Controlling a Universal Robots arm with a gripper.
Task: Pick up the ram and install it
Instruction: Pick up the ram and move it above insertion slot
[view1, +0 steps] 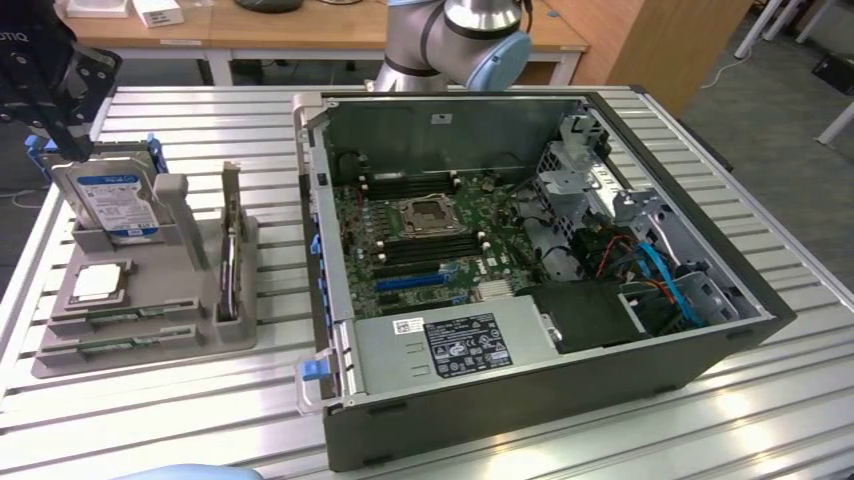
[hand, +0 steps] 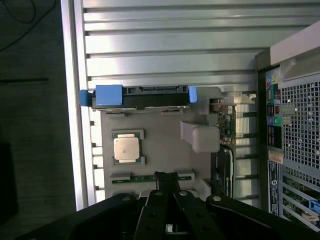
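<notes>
- On the ribbed metal tabletop (view1: 200, 120) stood a moulded grey plastic holder (view1: 187, 335) and, at the exterior view's right of it, an open dark steel case (view1: 534, 400) with a green board inside.
- The holder carried a silver, blue-labelled drive (view1: 114, 200) standing on edge, a flat square silver CPU (view1: 100, 283) in a recess, and slots along its near side.
- The ram (view1: 114, 318) (hand: 142, 178), a thin, narrow green stick, sat on edge in the slot just beside the CPU; a second strip (view1: 107, 349) of the same green lay in the next slot.
- The arm (view1: 461, 35) rose from behind the case, grey with a blue joint cap.
- The black pincer (view1: 70, 140) (hand: 166, 179) hung above the holder, pointing down; in the exterior view it sat up beside the drive's top edge, apart from everything.
- Its fingers (hand: 159, 186) were clenched tip to tip, with nothing between them.
- In the wrist view the tips lay over the ram's slot, covering part of the stick.
- The ram's long axis ran level, parallel to the drive's broad face, with one end toward the case and the other toward the tabletop's outer edge.
</notes>
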